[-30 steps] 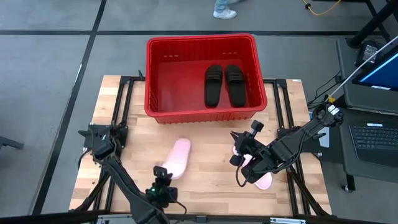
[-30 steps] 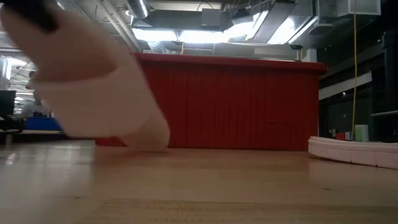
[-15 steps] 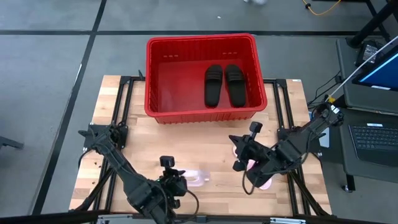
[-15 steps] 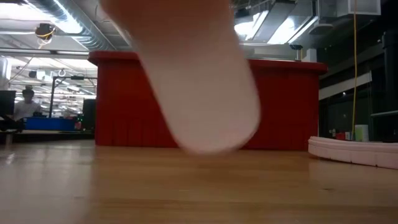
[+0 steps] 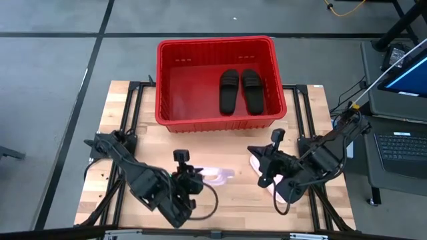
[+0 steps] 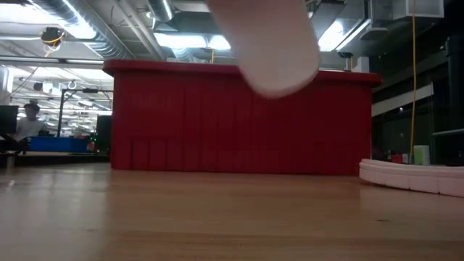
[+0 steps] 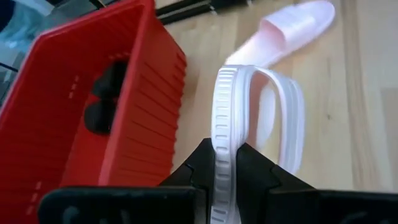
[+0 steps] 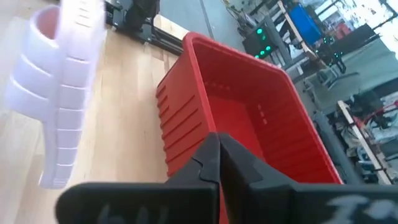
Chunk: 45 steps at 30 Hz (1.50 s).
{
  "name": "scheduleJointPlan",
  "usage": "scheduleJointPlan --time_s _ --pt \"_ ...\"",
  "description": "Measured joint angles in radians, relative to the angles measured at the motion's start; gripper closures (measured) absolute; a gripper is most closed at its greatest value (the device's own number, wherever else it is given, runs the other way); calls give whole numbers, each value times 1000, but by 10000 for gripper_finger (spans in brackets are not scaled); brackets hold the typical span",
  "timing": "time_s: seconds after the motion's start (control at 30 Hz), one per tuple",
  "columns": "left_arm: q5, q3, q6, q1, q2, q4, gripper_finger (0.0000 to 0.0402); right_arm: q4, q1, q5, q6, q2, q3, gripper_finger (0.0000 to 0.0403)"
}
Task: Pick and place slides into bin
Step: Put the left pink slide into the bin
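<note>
The red bin (image 5: 217,113) stands at the table's far middle with two black slides (image 5: 240,90) lying in it. My left gripper (image 5: 199,179) is shut on a pale pink slide (image 5: 217,176) above the table's near middle; the slide's free end shows in the low view (image 6: 275,43). The second pink slide (image 5: 285,192) lies on the table at the near right, partly under my right arm. My right gripper (image 8: 217,146) is shut and empty above it; whether it touches that slide I cannot tell. My left gripper pinches the slide's narrow ribbed edge (image 7: 224,140) between its two fingers, one finger on each face. The looped strap (image 7: 289,118) arches off to one side. The fingers slant down from the table's left. The slide is turned on edge, lifted clear of the table.
The bin's near wall (image 5: 217,123) stands between the held slide and the bin's inside. Bare wood lies between the two arms (image 5: 240,193). The second pink slide also shows in the low view (image 6: 413,177) and the left wrist view (image 7: 292,31).
My left gripper has lifted the pink slide off the table and carried it toward the table's right and a little toward the bin. The slide has turned from a tilted hold onto its edge. My right arm has shifted slightly toward the near edge.
</note>
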Motion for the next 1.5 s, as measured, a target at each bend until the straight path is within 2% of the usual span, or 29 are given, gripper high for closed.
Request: scheduleJointPlan --time_s 0.3,0.47,0.73,1.0,1.2,1.33,1.5 --pt "-64 4 69 25 -101 12 369 4 0 2 -111 0 63 373" --pt "-115 4 158 60 -165 34 369 34 -4 0 -262 0 64 371" --pt "-99 4 331 175 -266 40 369 225 -39 1 -514 0 63 370" --pt "90 5 532 321 -350 124 370 451 -109 2 -862 4 63 370" --pt "243 5 622 436 -411 182 370 566 -165 -1 -1072 21 63 366" --pt "309 5 624 511 -450 199 370 645 -189 -27 -1214 43 63 342" --pt "509 5 587 612 -479 222 370 797 -216 -36 -1413 88 63 301"
